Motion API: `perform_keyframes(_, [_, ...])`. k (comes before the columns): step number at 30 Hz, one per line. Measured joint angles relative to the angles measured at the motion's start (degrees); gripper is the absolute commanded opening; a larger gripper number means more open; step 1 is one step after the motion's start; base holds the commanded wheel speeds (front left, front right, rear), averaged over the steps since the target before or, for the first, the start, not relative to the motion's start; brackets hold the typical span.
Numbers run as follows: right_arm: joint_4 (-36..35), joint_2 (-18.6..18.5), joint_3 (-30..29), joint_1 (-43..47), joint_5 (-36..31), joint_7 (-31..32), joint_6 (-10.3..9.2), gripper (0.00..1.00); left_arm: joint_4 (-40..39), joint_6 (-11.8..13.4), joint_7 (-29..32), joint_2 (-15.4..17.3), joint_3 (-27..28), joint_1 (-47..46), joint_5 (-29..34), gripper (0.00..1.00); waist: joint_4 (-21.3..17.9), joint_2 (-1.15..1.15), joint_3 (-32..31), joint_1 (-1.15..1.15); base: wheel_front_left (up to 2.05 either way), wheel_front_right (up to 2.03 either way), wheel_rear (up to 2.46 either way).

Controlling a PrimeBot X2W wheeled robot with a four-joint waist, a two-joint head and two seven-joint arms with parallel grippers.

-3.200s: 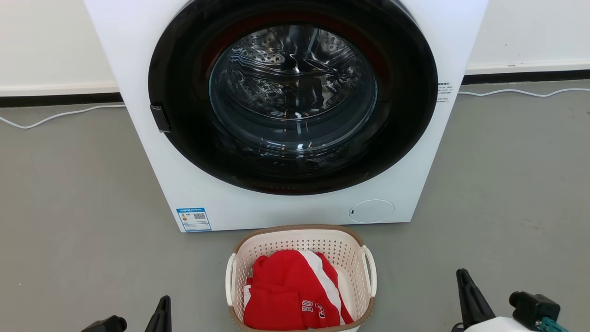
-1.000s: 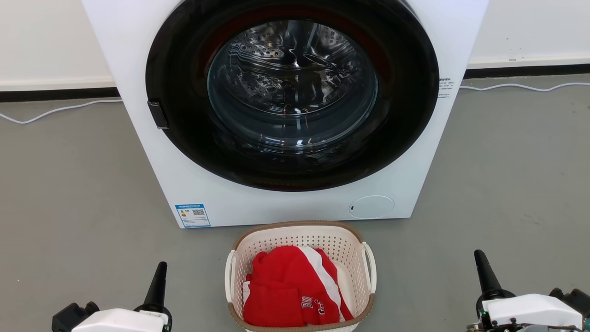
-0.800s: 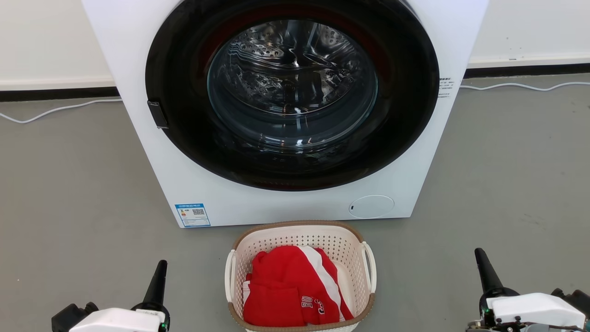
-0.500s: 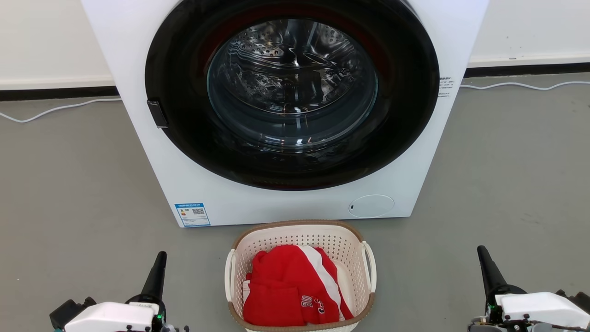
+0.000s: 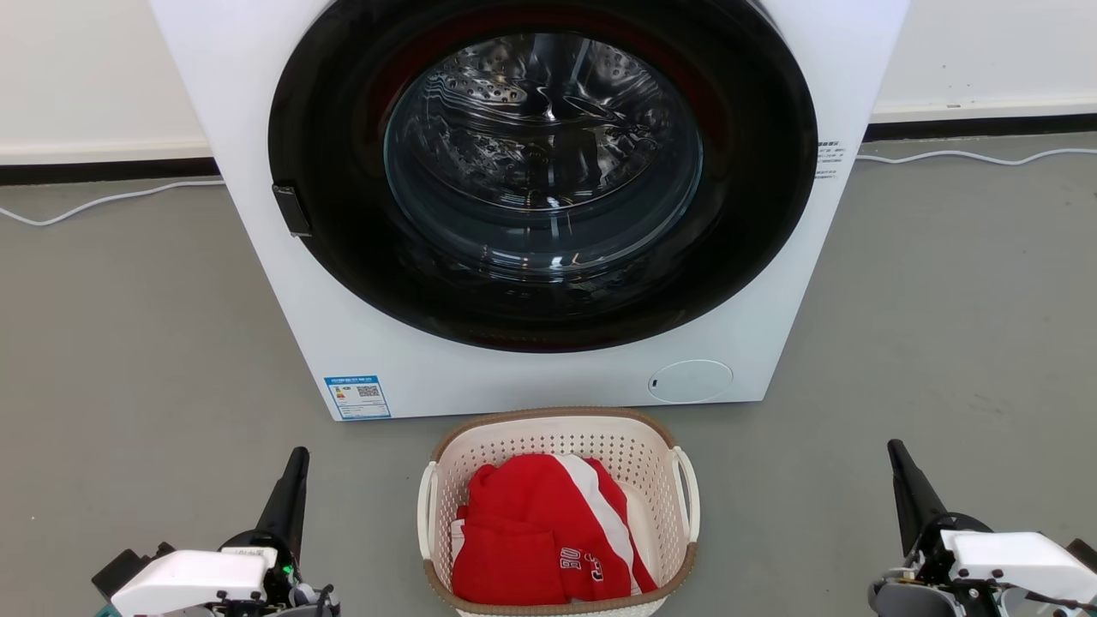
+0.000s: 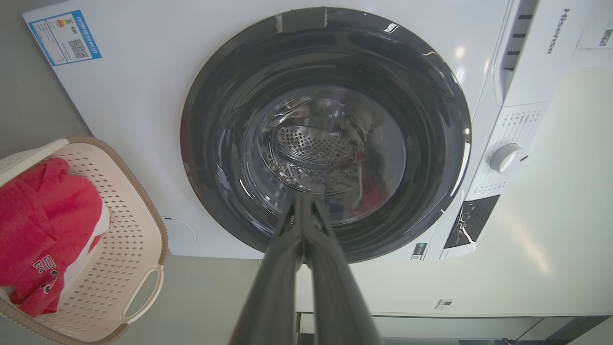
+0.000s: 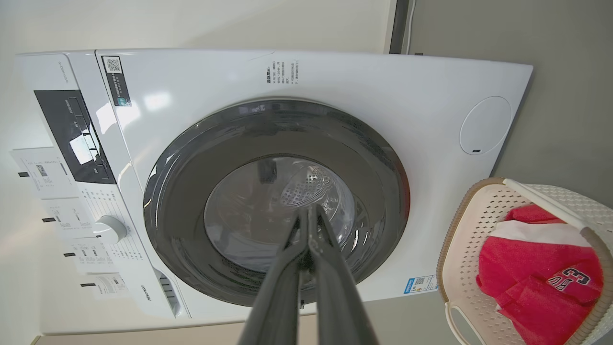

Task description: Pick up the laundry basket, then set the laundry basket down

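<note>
White front-load washing machine [image 5: 531,386] stood on grey floor [image 5: 943,326], back near the white wall [image 5: 86,77] with black baseboard [image 5: 103,167]. Round dark door [image 5: 754,214] was closed, steel drum [image 5: 540,146] visible through glass. Blue label [image 5: 356,397] at lower left front, round cover [image 5: 690,381] lower right. Dial [image 6: 505,157] and dark panel [image 7: 76,136] on top strip. White cable [image 5: 103,201] ran along the floor's far edge. Crumpled red garment [image 5: 531,548] with white stripe lay before the machine.

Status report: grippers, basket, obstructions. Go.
Both shut, empty: left gripper, right gripper, flanking laundry basket. Basket on floor, ungrasped, red garment inside. Close behind it: washing machine.
</note>
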Motion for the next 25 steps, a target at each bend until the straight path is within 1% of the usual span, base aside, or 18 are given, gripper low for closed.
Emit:
perform_keyframes(6, [-0.9,0.0,-0.1,-0.1,3.8,0.8,0.00,0.00,-0.5,-0.4,0.6,0.0,0.1,0.0,-3.6,0.00,0.0,0.00,0.1,0.00,0.00,0.00,0.00])
perform_keyframes(25, [-0.9,0.0,-0.1,-0.1,3.9,0.8,0.00,0.00,-0.5,-0.4,0.6,0.0,0.2,0.0,-3.7,0.00,0.0,0.00,0.1,0.00,0.00,0.00,0.00])
